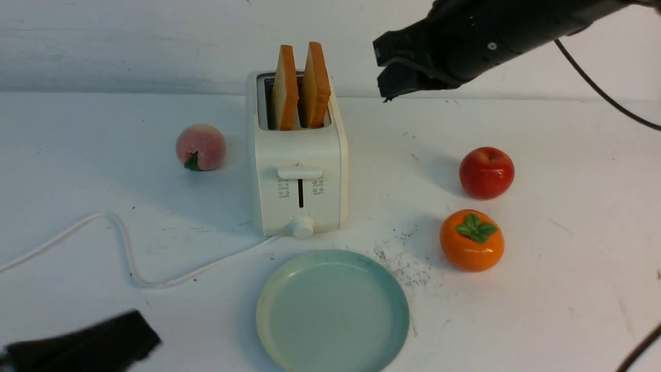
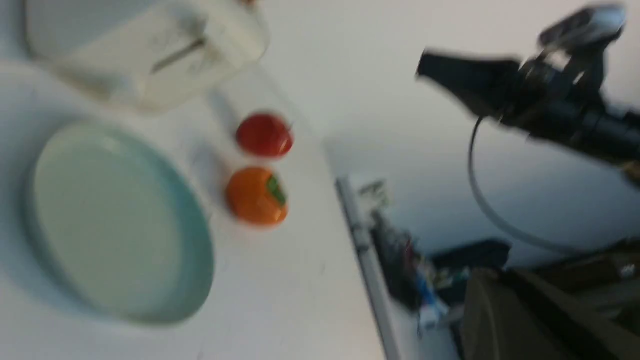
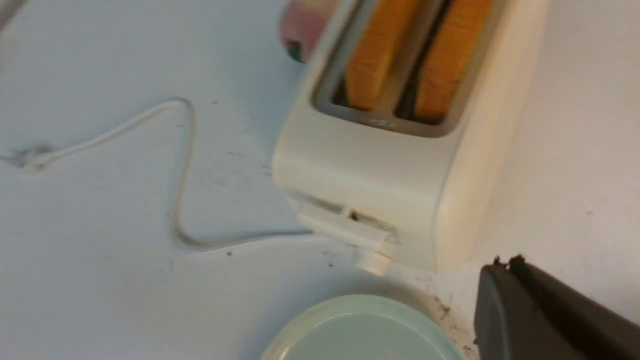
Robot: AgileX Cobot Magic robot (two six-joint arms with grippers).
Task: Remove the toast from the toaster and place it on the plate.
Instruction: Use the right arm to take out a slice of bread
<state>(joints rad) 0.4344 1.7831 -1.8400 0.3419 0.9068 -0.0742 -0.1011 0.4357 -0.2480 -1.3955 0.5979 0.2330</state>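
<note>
The white surface (image 1: 568,289) filled nearly all of the front view, scuffed with dark specks at lower centre. The right arm (image 1: 516,31) reached in from the upper right corner. Its gripper (image 1: 383,72) hung in the air at upper centre-right, level with the toast tops and apart from them. The jaws were together or very nearly so, with nothing between them.

The toaster (image 1: 299,155) stood upright at the centre of the frame, its front facing the camera. The plate (image 1: 392,310) lay bare at lower centre, just in front of the toaster and not touching it. The left gripper (image 1: 88,346) showed only as a dark blur in the lower left corner, and I cannot tell how its jaws stood. The cord (image 1: 124,243) ran from the toaster's base in loops to the left edge.

Two toast slices stood on edge in the slots, one at left (image 1: 285,88) and one at right (image 1: 316,85), both sticking well above the top. An orange persimmon (image 1: 471,240) sat at right of centre, with a red apple (image 1: 486,172) just above it in the frame. A peach (image 1: 200,147) lay left of the toaster. The lever (image 1: 299,172) sat at the top of its slot, and the knob (image 1: 302,226) was at the bottom of the front.
</note>
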